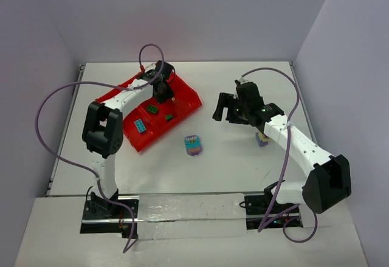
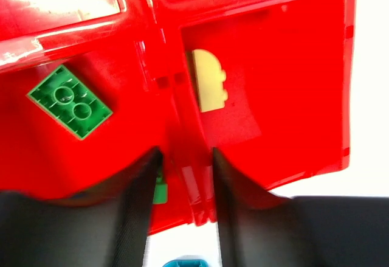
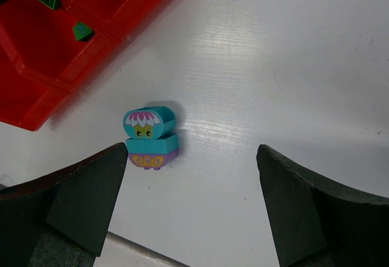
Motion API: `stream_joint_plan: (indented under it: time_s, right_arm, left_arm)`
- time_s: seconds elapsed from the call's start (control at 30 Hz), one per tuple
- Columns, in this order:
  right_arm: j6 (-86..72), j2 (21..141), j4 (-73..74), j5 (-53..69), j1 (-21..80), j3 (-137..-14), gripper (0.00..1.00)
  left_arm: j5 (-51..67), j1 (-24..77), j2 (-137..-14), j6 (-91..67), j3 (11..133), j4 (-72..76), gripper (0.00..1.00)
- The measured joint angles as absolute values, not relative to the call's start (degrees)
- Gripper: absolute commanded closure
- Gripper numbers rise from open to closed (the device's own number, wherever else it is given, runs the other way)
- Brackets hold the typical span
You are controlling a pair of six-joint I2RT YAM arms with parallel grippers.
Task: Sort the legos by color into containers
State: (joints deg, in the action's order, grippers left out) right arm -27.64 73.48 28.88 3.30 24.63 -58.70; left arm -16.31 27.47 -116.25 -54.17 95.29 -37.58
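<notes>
Pale grey walls (image 1: 200, 11) close in a white bench (image 1: 231, 176) on three sides. Left of centre a red tray (image 1: 189, 101) lies askew. Its compartments hold a blue brick (image 1: 140, 125), a green brick (image 1: 152, 108), a smaller green piece (image 1: 169, 118) and a cream piece (image 2: 209, 79). The left end effector (image 2: 182, 157) hangs over the tray, its fingers pinched narrow with the tray's divider wall seen between them. Just right of the tray, on bare bench, lies a teal-and-purple clump (image 1: 193, 145). The right end effector (image 1: 226, 110) hovers wide open, and a second clump (image 1: 262, 138) sits by its arm.
</notes>
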Motion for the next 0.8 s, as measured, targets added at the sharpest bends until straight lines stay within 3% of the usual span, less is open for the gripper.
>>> stream_joint_plan:
  time_s: [0.1, 0.47, 0.8]
  right_arm:
    - [-27.86, 73.52, 28.88, 3.17, 24.72, -58.70, 0.06]
    - [-28.87, 75.60, 28.73, 2.79, 26.53, -58.67, 0.06]
    - [-29.10, 77.10, 27.68, 2.76, 27.42, -58.61, 0.06]
  left_arm:
    - [-16.32, 27.55, -115.48, -53.84, 93.53, -35.41, 0.66]
    - [-15.49, 27.66, -111.42, -50.49, 87.51, -34.03, 0.54]
    - [-15.43, 28.81, -106.43, -46.05, 85.10, -37.89, 0.30]
